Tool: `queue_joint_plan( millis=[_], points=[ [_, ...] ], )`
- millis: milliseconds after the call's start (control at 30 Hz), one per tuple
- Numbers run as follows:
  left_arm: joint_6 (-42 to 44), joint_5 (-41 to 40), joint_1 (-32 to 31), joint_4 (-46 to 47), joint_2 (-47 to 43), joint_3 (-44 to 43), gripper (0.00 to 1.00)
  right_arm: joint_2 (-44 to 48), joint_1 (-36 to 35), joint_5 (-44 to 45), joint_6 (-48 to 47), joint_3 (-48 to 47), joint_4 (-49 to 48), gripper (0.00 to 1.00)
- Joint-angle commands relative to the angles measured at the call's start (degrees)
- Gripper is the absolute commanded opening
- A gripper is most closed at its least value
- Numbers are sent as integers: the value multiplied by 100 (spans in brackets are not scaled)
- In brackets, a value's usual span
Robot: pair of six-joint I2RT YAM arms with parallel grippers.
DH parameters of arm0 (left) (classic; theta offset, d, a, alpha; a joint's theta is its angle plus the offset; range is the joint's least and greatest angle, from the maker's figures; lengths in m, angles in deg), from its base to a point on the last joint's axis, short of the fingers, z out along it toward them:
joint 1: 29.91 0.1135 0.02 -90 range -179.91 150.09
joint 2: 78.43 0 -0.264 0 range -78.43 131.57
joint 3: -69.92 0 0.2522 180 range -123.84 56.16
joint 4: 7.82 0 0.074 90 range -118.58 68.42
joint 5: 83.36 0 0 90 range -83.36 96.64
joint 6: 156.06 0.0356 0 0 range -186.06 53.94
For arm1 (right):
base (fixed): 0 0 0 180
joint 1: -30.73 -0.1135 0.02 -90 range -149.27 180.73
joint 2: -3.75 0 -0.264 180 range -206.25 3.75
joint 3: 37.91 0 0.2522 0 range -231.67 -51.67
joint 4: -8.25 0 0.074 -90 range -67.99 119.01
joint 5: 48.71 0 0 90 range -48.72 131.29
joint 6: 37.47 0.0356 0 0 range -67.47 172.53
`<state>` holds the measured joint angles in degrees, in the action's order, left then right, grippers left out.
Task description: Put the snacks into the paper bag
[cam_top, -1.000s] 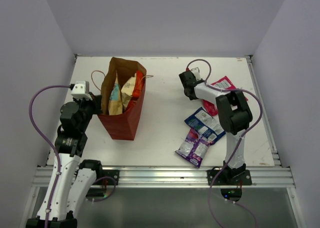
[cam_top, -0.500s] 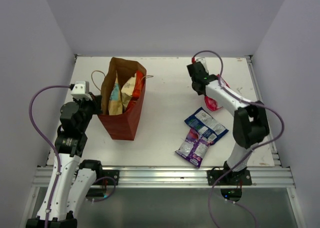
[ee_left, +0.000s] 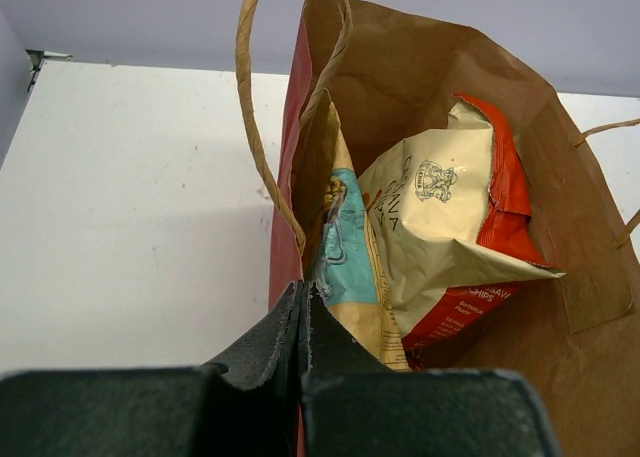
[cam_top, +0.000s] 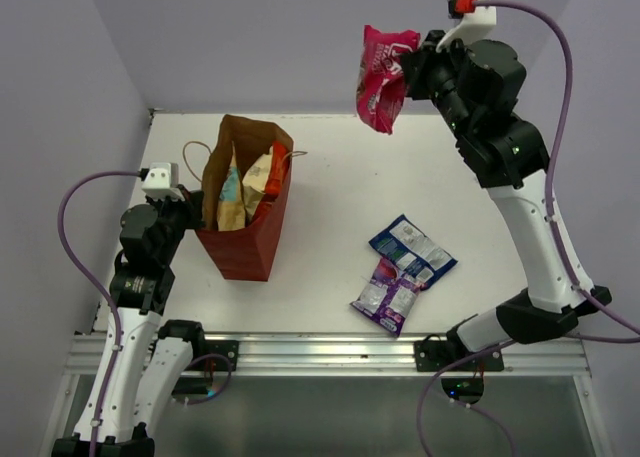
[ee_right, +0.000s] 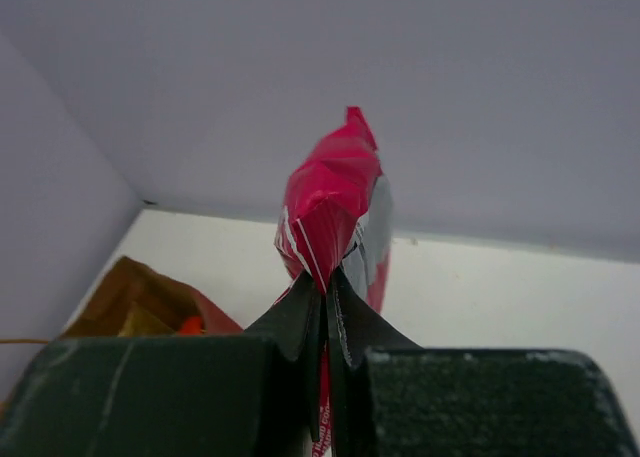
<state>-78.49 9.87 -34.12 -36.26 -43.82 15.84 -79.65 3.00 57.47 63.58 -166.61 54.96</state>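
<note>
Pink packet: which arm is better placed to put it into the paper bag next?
Right. The right gripper holds the pink packet aloft, right of the paper bag's open top; the left gripper is clamped on the bag's rim.

The paper bag (cam_top: 245,249) stands left of centre on the table (cam_top: 330,177), two packets (cam_top: 232,197) upright inside, my left gripper (ee_left: 302,295) on its left rim. Two more packets (cam_top: 410,245) overlap lower right of centre. My right gripper (cam_top: 408,67) holds one packet (cam_top: 378,79), upper right.

The crinkly pink-magenta foil packet (cam_top: 381,82) has been clamped by the right gripper (cam_top: 408,67) and raised from the white table (cam_top: 330,227) high into the air.
</note>
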Motion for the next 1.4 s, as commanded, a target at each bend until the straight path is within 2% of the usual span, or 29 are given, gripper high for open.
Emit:
queue_joint_plan(
  millis=[0, 167, 367, 567, 767, 1233, 1367],
  points=[
    [74, 12, -36, 220, -25, 41, 0, -448, -338, -842, 222, -888, -166, 0],
    [74, 3, -36, 220, -42, 41, 0, -1143, -760, -1398, 609, -1953, -289, 0],
    [82, 3, -36, 228, -33, 59, 0, -1495, -1690, -1372, 548, -1980, -781, 0],
    [91, 20, -36, 228, -42, 59, 0, -1829, -2289, -1276, 161, -2278, -1053, 0],
    [82, 12, -36, 220, -51, 68, 0, -2224, -2492, -1486, 213, -3131, -1211, 0],
    [91, 29, -36, 237, -68, 68, 0, -2831, -2536, -1961, 732, -3527, -2477, 0],
    [82, 29, -36, 237, -86, 76, 0, -2884, -2536, -2014, 899, -3246, -2627, 0]
  ],
)
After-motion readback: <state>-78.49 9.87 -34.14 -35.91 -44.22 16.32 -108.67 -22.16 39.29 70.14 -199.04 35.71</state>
